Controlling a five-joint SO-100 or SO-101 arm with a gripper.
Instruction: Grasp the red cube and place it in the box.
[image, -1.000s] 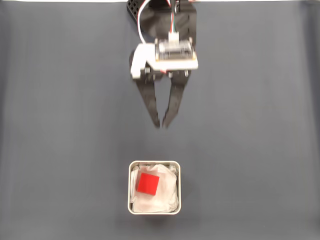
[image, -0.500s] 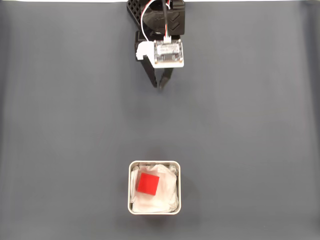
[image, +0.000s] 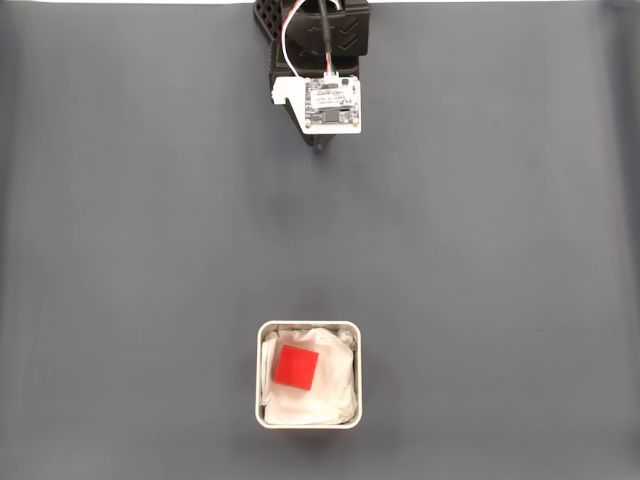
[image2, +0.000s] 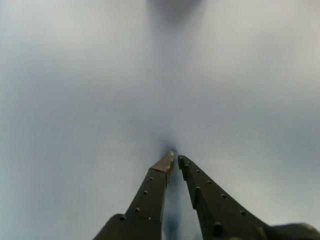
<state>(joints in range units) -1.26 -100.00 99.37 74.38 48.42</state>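
The red cube (image: 296, 368) lies inside the box (image: 308, 327), a small square metal tray with white lining, near the bottom middle of the fixed view. My gripper (image: 320, 148) is far from it, pulled back at the top middle next to the arm's base, mostly hidden under the wrist's white board. In the wrist view the gripper (image2: 176, 159) points down at the bare grey mat, its two black fingers nearly touching at the tips with nothing between them.
A dark grey mat (image: 140, 250) covers the table. The arm's black base (image: 268, 18) stands at the top edge, where a white strip borders the mat.
The arm has drawn back toward its base, away from the box. The fingers have closed from slightly apart to nearly touching. The cube has stayed still in the box.
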